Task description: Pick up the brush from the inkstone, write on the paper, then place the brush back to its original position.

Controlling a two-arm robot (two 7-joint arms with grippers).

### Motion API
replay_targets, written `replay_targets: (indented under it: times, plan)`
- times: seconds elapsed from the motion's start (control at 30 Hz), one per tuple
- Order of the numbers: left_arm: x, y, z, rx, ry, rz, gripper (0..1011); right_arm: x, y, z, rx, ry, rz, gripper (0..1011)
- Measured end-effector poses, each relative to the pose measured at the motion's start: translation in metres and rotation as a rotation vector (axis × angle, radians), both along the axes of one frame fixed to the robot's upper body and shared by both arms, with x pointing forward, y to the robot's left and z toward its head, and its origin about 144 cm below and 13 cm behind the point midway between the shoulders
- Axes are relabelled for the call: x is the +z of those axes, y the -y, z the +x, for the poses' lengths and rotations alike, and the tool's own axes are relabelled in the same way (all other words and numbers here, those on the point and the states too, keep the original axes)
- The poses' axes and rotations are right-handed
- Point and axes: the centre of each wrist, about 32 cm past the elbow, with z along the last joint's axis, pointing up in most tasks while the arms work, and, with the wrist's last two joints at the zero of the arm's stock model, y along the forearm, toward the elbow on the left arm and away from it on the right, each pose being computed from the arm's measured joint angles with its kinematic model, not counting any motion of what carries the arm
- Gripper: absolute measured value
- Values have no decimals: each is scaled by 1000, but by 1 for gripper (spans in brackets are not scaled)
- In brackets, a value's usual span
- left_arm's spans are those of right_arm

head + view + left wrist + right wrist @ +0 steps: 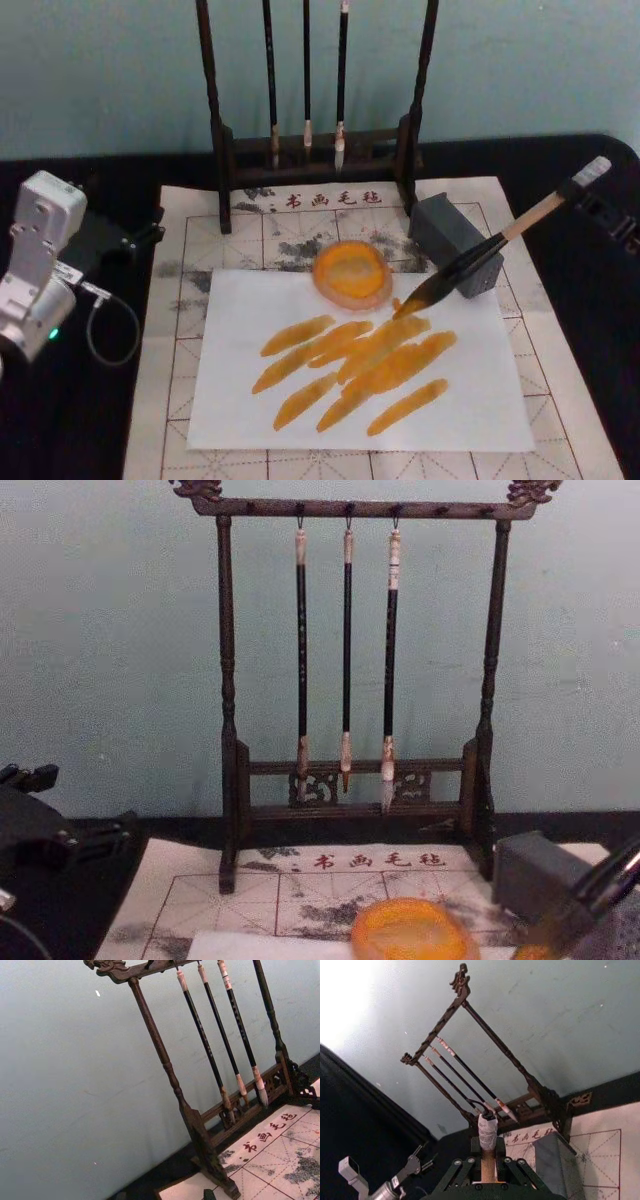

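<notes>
My right gripper point(488, 1169), clamped on the brush point(470, 268) handle, holds it tilted at the table's right side. The dark tip is down at the paper point(480, 400) among orange strokes point(360, 365), just in front of the grey block point(445, 232). My left gripper point(120, 240) sits parked far left.

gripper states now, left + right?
Left gripper: parked out at the left side, open.
Right gripper: shut on the brush.
</notes>
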Motion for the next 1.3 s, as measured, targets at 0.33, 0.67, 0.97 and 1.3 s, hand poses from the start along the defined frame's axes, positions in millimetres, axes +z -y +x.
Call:
replay_targets:
  times: [0.33,0.67,0.97,1.3]
  plan:
    - [0,0,0,0,0,0,1001,-1,5,-3,30,-25,-12,181]
    - [0,0,0,0,0,0,1001,-5,1,0,29,-27,15,181]
    - [0,0,0,0,0,0,1001,-12,-7,7,29,-35,58,181]
    - [0,0,0,0,0,0,1001,-17,-18,18,59,-43,92,181]
